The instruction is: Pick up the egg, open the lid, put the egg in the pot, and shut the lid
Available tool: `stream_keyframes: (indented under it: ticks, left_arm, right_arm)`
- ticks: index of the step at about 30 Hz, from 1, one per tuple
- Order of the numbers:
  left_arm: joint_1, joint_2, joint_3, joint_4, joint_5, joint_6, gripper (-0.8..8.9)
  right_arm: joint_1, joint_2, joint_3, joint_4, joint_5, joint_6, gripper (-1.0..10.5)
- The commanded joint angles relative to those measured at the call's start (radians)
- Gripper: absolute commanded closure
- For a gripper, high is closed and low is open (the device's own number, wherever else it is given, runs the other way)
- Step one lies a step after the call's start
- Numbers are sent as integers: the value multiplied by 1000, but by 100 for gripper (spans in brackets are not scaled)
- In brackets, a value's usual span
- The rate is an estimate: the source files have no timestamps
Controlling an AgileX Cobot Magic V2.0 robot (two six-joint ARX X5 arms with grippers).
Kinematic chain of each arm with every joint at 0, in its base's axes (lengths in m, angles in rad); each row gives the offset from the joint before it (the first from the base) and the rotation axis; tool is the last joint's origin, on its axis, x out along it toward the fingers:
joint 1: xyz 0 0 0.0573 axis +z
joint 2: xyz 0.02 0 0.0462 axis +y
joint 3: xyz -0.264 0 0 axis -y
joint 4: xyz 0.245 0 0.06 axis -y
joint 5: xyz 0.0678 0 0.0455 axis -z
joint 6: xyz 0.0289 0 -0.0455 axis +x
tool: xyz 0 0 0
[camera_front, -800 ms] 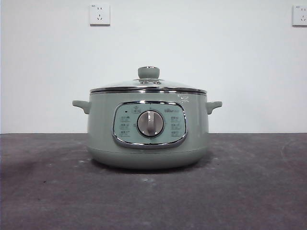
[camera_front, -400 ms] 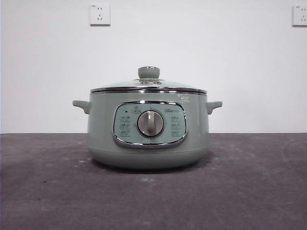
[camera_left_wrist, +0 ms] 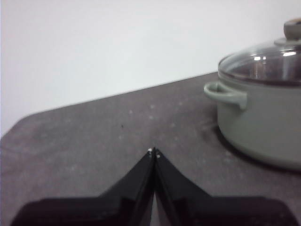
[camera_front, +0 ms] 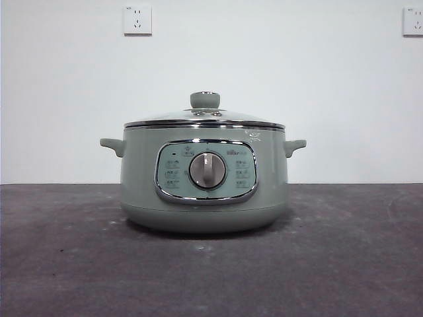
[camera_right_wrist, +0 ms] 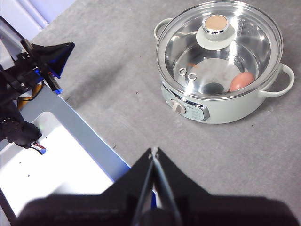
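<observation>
egg (camera_right_wrist: pixel 242 81) in pot (camera_right_wrist: pixel 221 110), beyond my fingertips | lid (camera_right_wrist: pixel 219 49) seated, job looks finished | left gripper (camera_left_wrist: pixel 153 151), right gripper (camera_right_wrist: pixel 154 151) pinched closed, empty, clear, only the right parked

No change is shown between the earlier front pictures and the present one — the pot (camera_front: pixel 203 177) is seen at the same spot on the table (camera_front: pixel 344 264), and the lid (camera_front: pixel 204 117) is seated on its rim exactly as before. No arm has come into the front view — nothing has been shifted.
</observation>
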Motion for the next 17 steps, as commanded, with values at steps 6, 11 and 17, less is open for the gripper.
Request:
stream_keyframes:
  ticks: [6,11,17]
  left_arm:
    - [3,-3,-16,-134,1,-40,817]
    - [3,-3,-16,-135,-1,-41,817]
    - [3,-3,-16,-135,-2,-41,817]
  right_arm:
    - [1,-2,0,-15,2,6,946]
    - [1,-2,0,-15,3,6,946]
    - [1,-2,0,-15,2,6,946]
